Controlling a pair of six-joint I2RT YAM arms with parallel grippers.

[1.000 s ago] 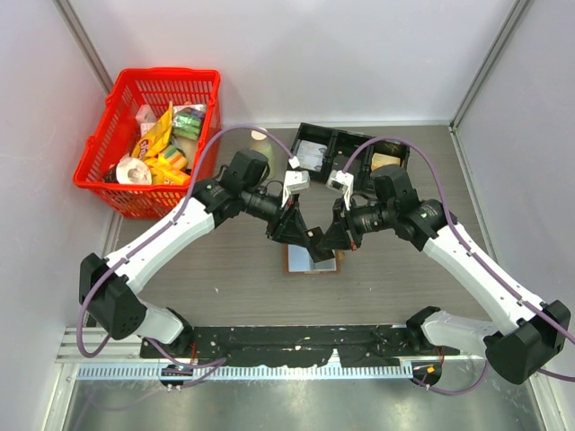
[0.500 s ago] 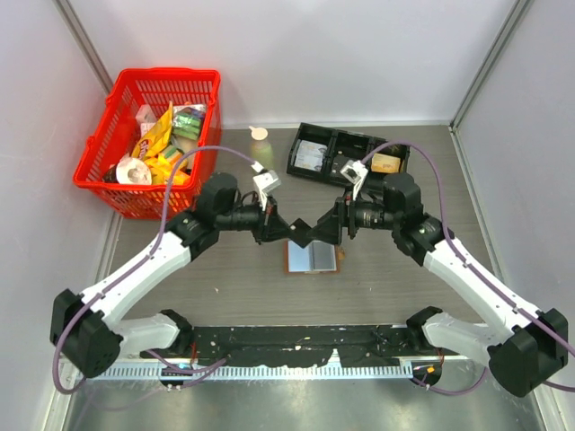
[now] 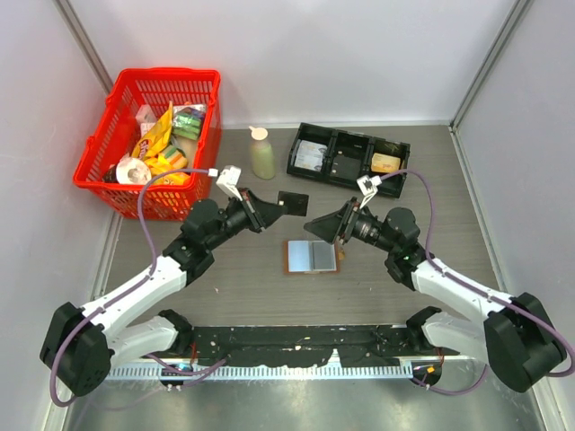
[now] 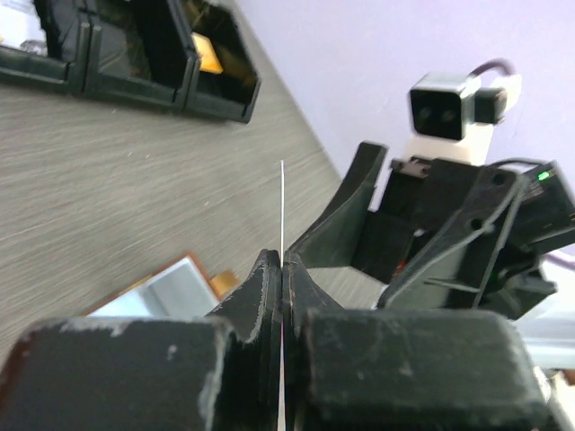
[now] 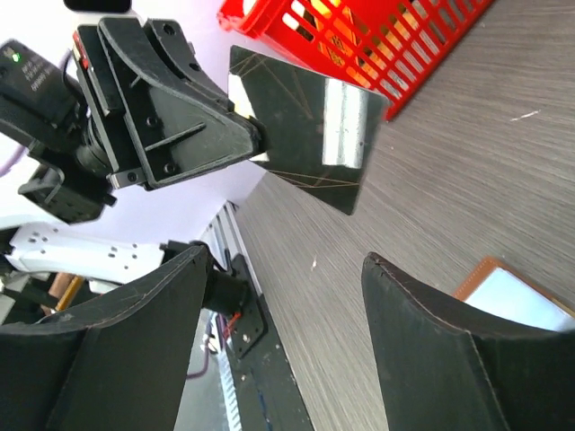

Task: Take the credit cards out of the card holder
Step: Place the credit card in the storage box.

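- A red basket (image 3: 115, 153) full of packets stands at the far left of the worktop (image 3: 243, 289).
- The left gripper (image 3: 272, 206) is raised over the worktop, to the right of the basket. Its fingers are pressed together on a credit card (image 3: 293, 203).
- This credit card looks dark and glossy from above and in the right wrist view. The left wrist view shows it only as a thin line standing out between the two fingers. It is in the air and touches nothing but the gripper.
- A pale green bottle (image 3: 262, 154) stands on the far side of the left gripper, just left of the black tray (image 3: 334, 148).
- The card holder (image 3: 312, 257) lies open and flat on the worktop, pale inner panels up. It is on the near side of both grippers, about between them, and neither touches it.
- The right gripper (image 3: 316, 226) points left toward the held card. Its fingers are spread apart and hold nothing.
- In the right compartment of the black tray lies a tan flat piece (image 3: 385, 162). It is perhaps another card, but it is too small to be sure.
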